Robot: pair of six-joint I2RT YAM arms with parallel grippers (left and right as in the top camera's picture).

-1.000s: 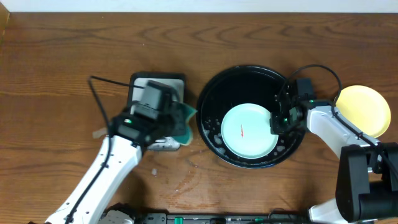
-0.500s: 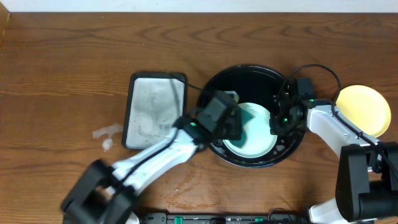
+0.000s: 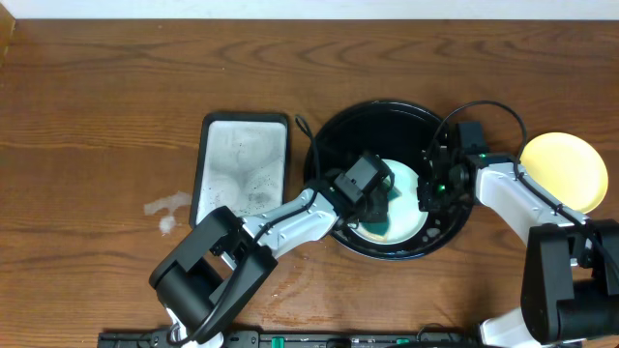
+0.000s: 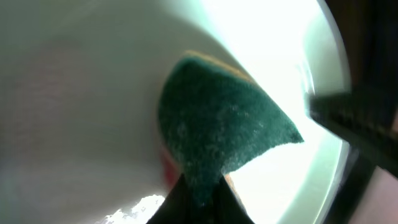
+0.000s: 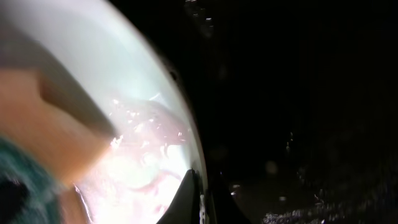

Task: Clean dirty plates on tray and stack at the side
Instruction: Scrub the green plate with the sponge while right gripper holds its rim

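Hard scrubbing could be skidding the mint plate (image 3: 414, 198) about in the wet black tray (image 3: 387, 106) where it is lying, or prying its rim from the right fingers (image 5: 183, 202), which are pinching it closed. The left arm (image 3: 290, 217) is reaching across into the tray, wrist tipped down, the left fingers (image 4: 180, 202) clamping the green sponge (image 4: 217, 134) onto the plate's centre.

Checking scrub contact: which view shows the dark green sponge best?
Left wrist: the dark green sponge sits large and sharp on the mint-green plate. Overhead shows a sliver by the left gripper; right wrist, a blur.
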